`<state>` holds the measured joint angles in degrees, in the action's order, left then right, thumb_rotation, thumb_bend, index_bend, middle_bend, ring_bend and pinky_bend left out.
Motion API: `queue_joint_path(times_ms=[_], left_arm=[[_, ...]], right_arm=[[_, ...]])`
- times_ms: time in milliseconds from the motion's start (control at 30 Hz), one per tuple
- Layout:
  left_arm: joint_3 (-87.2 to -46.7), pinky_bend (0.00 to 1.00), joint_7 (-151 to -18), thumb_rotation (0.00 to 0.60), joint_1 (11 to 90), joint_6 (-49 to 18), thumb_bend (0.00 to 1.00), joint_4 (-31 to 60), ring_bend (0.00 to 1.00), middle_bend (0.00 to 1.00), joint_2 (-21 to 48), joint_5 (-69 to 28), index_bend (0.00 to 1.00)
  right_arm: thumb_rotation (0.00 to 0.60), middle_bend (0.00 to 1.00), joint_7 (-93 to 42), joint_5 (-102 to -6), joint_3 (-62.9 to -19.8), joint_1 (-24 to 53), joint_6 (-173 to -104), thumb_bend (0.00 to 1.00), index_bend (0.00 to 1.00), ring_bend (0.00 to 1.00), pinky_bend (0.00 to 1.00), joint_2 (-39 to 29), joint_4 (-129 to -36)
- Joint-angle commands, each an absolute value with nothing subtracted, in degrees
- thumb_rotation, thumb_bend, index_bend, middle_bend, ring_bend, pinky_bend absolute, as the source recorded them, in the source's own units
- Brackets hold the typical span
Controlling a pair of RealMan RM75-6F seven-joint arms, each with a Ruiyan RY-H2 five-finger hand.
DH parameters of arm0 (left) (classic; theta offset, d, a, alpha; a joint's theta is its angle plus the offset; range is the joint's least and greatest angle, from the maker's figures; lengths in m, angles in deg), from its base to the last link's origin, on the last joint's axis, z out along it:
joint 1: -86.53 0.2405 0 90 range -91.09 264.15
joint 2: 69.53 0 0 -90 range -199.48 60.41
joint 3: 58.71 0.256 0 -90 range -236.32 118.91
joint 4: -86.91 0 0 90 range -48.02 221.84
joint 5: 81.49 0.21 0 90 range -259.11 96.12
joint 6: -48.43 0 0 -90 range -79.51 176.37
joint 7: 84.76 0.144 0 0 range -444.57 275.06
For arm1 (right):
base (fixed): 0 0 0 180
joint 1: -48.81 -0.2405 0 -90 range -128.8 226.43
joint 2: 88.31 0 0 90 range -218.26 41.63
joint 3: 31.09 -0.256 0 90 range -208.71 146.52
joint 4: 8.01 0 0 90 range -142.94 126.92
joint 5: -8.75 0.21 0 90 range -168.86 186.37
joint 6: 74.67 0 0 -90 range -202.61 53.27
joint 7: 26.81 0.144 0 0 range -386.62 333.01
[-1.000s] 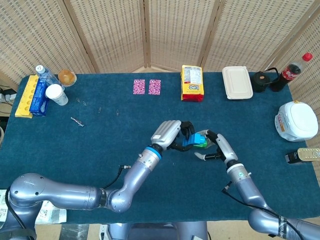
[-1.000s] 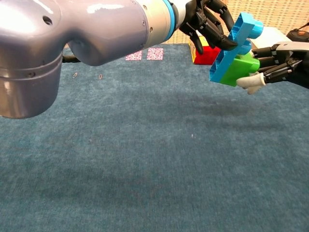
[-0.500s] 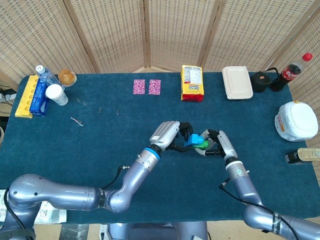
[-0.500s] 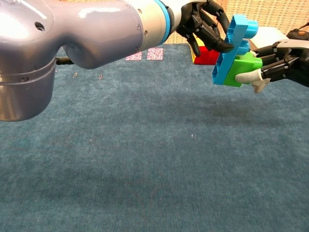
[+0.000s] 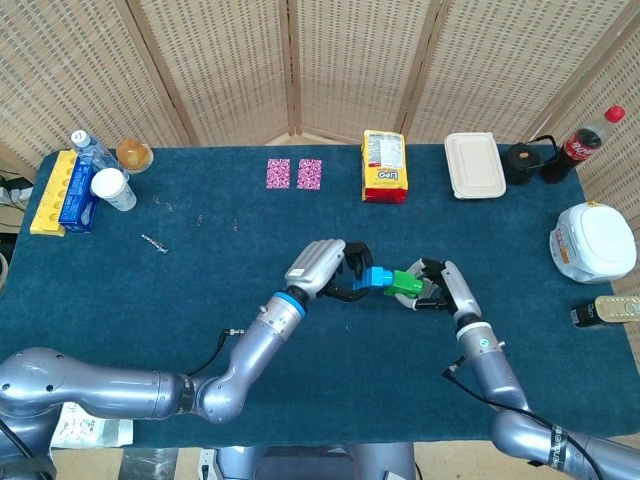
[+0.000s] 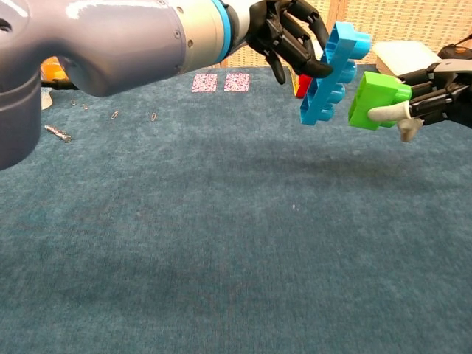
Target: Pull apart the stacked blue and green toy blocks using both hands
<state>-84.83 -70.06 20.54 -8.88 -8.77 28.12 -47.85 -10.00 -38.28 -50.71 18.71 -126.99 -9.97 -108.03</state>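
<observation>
yellow snack box (image 5: 385, 167), blue label "LIPO"

Staged lab: screened blue table (image 5: 120, 290) with assorted props

2 blocks (image 6: 329, 72) (1 blue, 1 green), 2 bottles (image 5: 590, 133)

A blue-carpeted tabletop (image 5: 200, 280) carried a yellow snack box (image 5: 384, 166), two pink cards (image 5: 293, 173), a white clamshell container (image 5: 473, 165) and a cola bottle (image 5: 590, 137) along its far edge, with paper clips (image 5: 200, 218) lying far left.
</observation>
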Motion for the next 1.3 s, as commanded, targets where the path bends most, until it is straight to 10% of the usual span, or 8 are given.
queue_joint_path(times_ms=[33,700,1300], left_arm=[[-84.4,0.51,-70.3,0.6,21.5,-8.9,0.34,-10.0,0.48,0.61,26.6,-47.0,0.76],[-76.1,0.51,-72.6,0.6,31.0,-9.9,0.34,-18.2,0.48,0.61,15.1,-35.7,0.76],[-70.8,0.38,-69.9,0.6,31.7,-6.6,0.33,-13.1,0.44,0.61,16.9,-31.8,0.73]], right_arm=[[0.6,0.63,-10.9,-39.3,-49.9,19.0,-126.8,0.25,0.63,0.68,0.58,-11.0,-108.0],[0.6,0.4,-35.1,-43.0,-39.3,14.1,-126.8,0.25,0.4,0.41,0.29,-8.7,-99.2],[0.6,0.34,-37.6,-46.9,-41.4,17.4,-136.6,0.25,0.3,0.36,0.27,-17.3,-109.4]])
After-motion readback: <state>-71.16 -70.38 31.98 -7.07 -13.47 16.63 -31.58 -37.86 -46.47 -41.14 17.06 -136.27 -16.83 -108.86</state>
